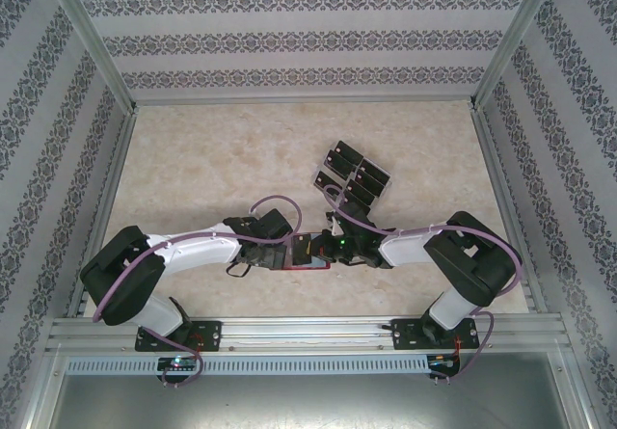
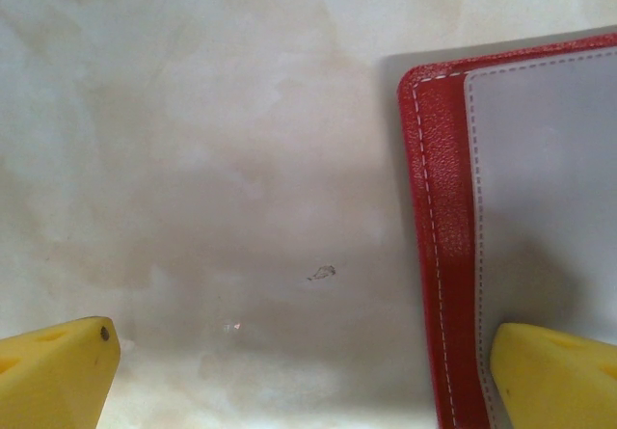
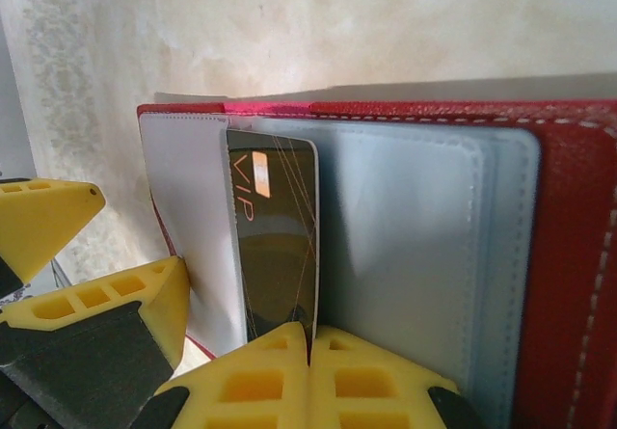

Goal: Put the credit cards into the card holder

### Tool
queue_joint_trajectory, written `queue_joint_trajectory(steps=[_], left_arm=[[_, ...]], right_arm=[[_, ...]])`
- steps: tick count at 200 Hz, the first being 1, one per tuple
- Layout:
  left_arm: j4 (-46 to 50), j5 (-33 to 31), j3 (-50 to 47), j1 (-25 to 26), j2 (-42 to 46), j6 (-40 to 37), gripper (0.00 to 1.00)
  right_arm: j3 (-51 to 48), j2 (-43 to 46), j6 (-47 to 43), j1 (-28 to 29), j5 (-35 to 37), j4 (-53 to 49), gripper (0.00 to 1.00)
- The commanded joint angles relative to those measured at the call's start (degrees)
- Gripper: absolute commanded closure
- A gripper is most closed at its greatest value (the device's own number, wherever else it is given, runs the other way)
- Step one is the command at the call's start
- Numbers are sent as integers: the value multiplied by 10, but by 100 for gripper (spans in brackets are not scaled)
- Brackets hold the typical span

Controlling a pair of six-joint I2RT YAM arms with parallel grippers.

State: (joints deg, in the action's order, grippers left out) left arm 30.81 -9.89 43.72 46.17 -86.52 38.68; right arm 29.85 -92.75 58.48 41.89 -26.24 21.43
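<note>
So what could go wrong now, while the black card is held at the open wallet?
1. The right tool grips the black card only by one long edge, and the card looks slightly tilted against the grey pocket. Pushing may jam or bend it.
2. The left tool is open, with one finger over the wallet edge. The wallet may slide when pushed.

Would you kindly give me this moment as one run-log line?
right gripper: shut on credit card | card over card holder pockets | left gripper: open, finger over holder edge
</note>
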Motion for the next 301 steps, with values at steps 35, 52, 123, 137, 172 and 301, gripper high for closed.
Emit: queue_joint_trajectory(steps=[35, 52, 123, 137, 172, 301], left_arm=[[43, -18, -24, 5, -17, 3, 0], [44, -17, -23, 5, -17, 2, 0], [43, -17, -24, 5, -17, 2, 0], [43, -16, -24, 5, -16, 2, 0], [45, -16, -24, 5, -15, 4, 0], [87, -13, 13, 5, 50, -7, 0]], right_arm=[[3, -28, 7, 18, 30, -24, 100], [5, -30, 8, 21, 29, -22, 100], [15, -31, 3, 28, 24, -27, 98], [16, -26, -1, 29, 25, -32, 89], [24, 16, -21, 26, 33, -77, 61], [2, 47, -48, -1, 64, -133, 90]])
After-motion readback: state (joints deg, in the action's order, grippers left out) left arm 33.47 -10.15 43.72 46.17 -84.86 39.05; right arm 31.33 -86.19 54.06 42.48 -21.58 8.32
